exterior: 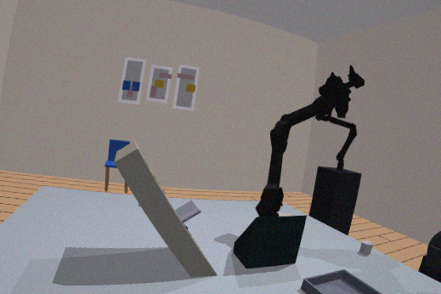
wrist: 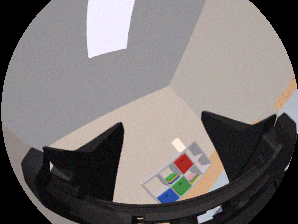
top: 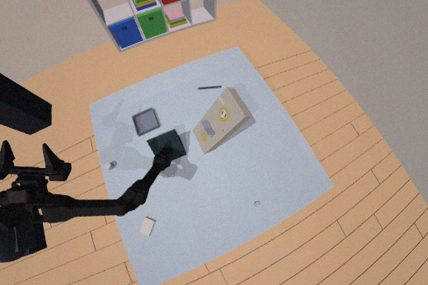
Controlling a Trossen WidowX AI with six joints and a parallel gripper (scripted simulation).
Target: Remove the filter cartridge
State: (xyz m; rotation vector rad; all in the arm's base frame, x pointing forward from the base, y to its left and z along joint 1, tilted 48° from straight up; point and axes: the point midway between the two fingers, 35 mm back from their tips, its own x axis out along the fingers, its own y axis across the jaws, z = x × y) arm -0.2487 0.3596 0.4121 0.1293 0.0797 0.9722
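While the top view has the gripper (top: pixel 25 144) (exterior: pixel 342 70) (wrist: pixel 162 120) open well away from the service panel (top: pixel 215 123) (exterior: pixel 166 212), what looks like the filter cartridge (top: pixel 223 114) sits in the panel's larger yellow ring, outside the tray (top: pixel 136 127) (exterior: pixel 323 275). The exterior view shows the panel tilted, its face turned away, and the gripper raised high; in the wrist view, the spread fingers grasp nothing
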